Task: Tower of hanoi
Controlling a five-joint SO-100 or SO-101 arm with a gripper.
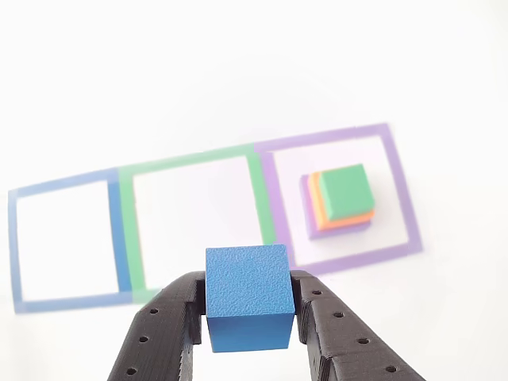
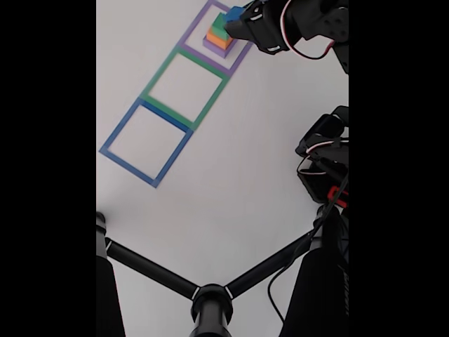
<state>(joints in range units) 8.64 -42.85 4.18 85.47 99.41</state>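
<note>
- Blue cube (image 1: 248,295), matte and finely grained with crisp edges, sits clamped between the two black fingers (image 1: 171,325) of the hand (image 1: 249,311), lifted clear of the white worktop (image 1: 238,71).
- Green block (image 1: 346,190), orange block (image 1: 321,208) and purple block (image 1: 308,222) form a stepped stack of flat squares inside the purple outline (image 1: 401,190).
- Green outline (image 1: 259,198) and blue outline (image 1: 119,238) adjoin it in a row.
- Other view shows the fingers' studded, layered plastic.
- Fixed view shows the arm (image 2: 302,24) with its cables reaching over the stack, plus a black tripod (image 2: 210,298).
</note>
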